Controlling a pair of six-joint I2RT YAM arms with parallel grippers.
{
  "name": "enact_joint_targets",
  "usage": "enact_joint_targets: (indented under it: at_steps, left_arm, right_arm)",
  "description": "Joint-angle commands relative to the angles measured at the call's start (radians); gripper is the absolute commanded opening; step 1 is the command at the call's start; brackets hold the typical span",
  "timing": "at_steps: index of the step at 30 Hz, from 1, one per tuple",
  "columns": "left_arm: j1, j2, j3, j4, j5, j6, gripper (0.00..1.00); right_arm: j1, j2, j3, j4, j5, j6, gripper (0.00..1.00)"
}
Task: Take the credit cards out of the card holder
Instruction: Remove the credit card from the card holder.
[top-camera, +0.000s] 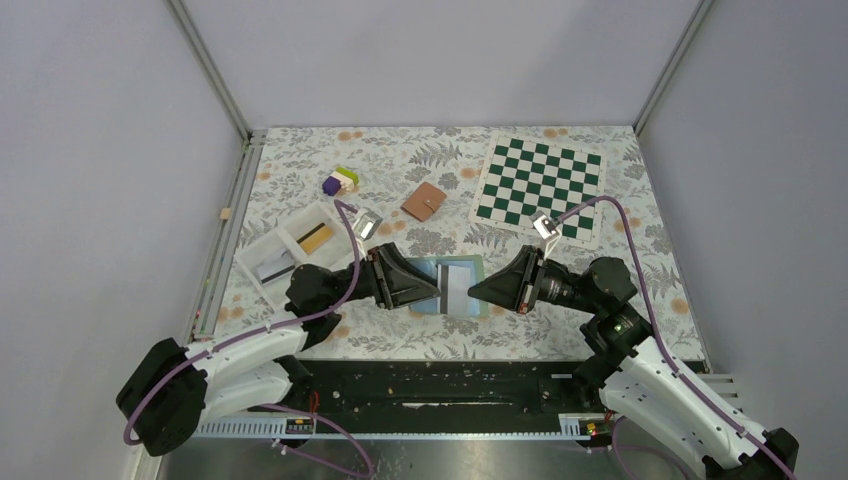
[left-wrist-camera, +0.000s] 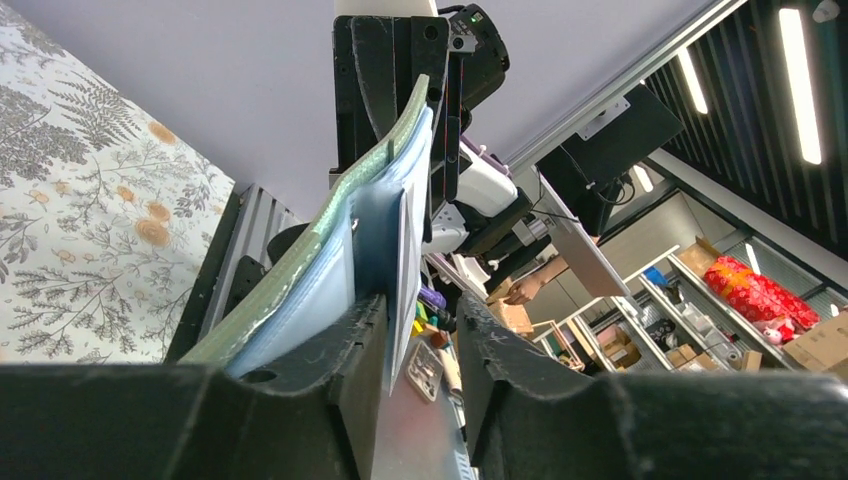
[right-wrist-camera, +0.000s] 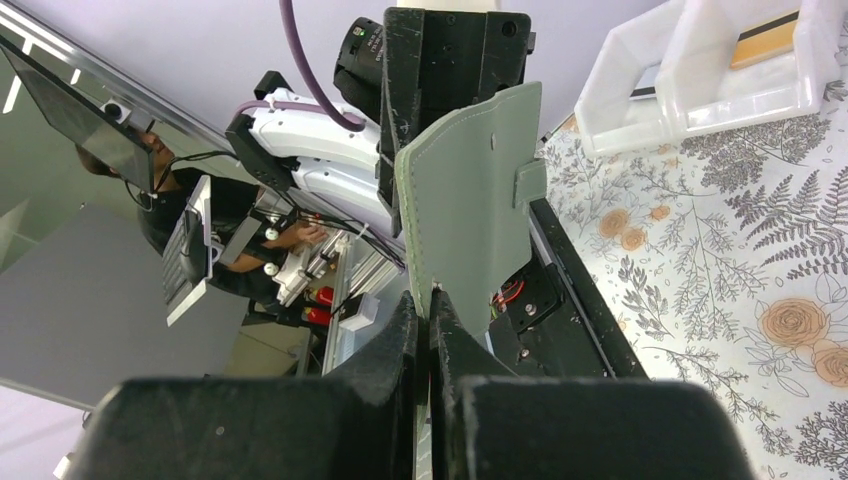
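right gripper (right-wrist-camera: 428, 300): pinched shut on card holder (right-wrist-camera: 465, 200) cover, mid-table | left gripper (left-wrist-camera: 422, 302): jaws apart astride pale credit card (left-wrist-camera: 407, 250) (lodged in holder's pages) | yellow-orange credit card (top-camera: 316, 238): lying in white tray (top-camera: 248, 262)

Shut off mid-table by left gripper (top-camera: 438, 290) and right gripper (top-camera: 472, 292), tips facing across the card holder (top-camera: 470, 265). Hemmed on the left by a white tray (top-camera: 283, 231). Left open farther back: bare cloth (top-camera: 400, 160) among toy blocks (top-camera: 341, 181), brown wallet (top-camera: 424, 201) and chessboard (top-camera: 540, 183), plus a strip along the near edge.
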Motion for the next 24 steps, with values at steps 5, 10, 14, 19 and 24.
enact_joint_targets:
  at_steps: [5, 10, 14, 19, 24]
  left_arm:
    - [-0.007, 0.009, 0.005, 0.121, 0.011, -0.042, 0.11]
    - [-0.006, 0.007, 0.015, 0.091, 0.007, -0.049, 0.00]
    - [-0.006, -0.034, 0.026, -0.053, -0.020, 0.006, 0.00]
    - [-0.001, -0.108, 0.006, -0.163, -0.058, 0.059, 0.00]
    - [0.001, -0.156, 0.000, -0.239, -0.076, 0.088, 0.00]
  right_arm:
    - [-0.001, 0.012, -0.006, 0.079, -0.029, 0.020, 0.00]
    - [-0.001, 0.003, 0.006, 0.050, -0.029, 0.006, 0.00]
    - [-0.001, -0.018, 0.016, -0.014, -0.021, -0.032, 0.00]
    - [-0.001, -0.050, 0.019, -0.042, -0.014, -0.045, 0.00]
    - [-0.001, -0.055, 0.014, -0.018, -0.023, -0.032, 0.00]
